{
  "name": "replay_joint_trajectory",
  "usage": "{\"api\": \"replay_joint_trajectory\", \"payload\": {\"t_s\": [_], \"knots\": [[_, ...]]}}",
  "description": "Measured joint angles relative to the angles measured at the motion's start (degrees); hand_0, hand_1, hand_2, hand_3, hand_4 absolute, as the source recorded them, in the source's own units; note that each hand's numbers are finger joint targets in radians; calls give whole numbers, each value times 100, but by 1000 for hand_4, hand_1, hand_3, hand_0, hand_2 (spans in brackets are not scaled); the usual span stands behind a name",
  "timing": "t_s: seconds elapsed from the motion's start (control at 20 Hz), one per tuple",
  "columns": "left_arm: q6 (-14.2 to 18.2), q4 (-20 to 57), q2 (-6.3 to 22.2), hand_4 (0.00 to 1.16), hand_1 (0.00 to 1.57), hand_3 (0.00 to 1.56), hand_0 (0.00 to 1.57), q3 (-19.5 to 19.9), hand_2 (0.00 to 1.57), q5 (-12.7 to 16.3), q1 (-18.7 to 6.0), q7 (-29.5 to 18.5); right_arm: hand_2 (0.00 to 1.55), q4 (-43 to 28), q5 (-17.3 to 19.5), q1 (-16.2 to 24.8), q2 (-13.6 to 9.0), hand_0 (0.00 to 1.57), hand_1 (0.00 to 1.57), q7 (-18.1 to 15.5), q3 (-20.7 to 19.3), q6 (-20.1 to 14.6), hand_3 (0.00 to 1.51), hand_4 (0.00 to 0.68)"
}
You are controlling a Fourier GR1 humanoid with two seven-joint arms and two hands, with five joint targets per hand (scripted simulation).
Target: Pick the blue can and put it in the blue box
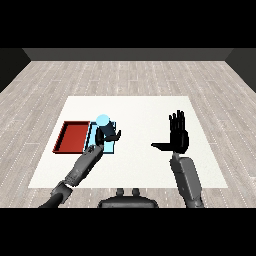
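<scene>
The can (102, 121) is light blue, a short cylinder standing upright with its round top facing up. It sits over the blue tray (108, 148), toward the tray's far end; whether it touches the tray floor cannot be told. The blue tray is a shallow light blue rectangle lying flat on the table, left of the middle, long side running away from the robot

Two trays sit side by side left of centre, tray one (71, 136) on the left, tray two (93, 131) touching its right edge. The can (102, 121) is over tray two, with the left hand (109, 135) curled round it. The right hand (178, 136) is well off at centre right.
</scene>
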Motion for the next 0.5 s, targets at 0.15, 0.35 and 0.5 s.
{"api": "replay_joint_trajectory", "payload": {"t_s": [0.15,0.35,0.5], "knots": [[-116,403,183,1115,1571,1488,1571,244,1571,-73,-329,276,0,28,-61,63,-31,0,0,-5,-173,48,0,0],[-414,1316,410,1102,1571,1492,1571,580,1571,-127,-757,391,0,97,-119,71,-91,0,0,32,-377,71,0,0],[-494,2038,444,1055,1571,1485,1571,694,1571,-222,-1047,567,0,421,-180,-49,-123,0,0,-58,-545,179,0,0]]}}
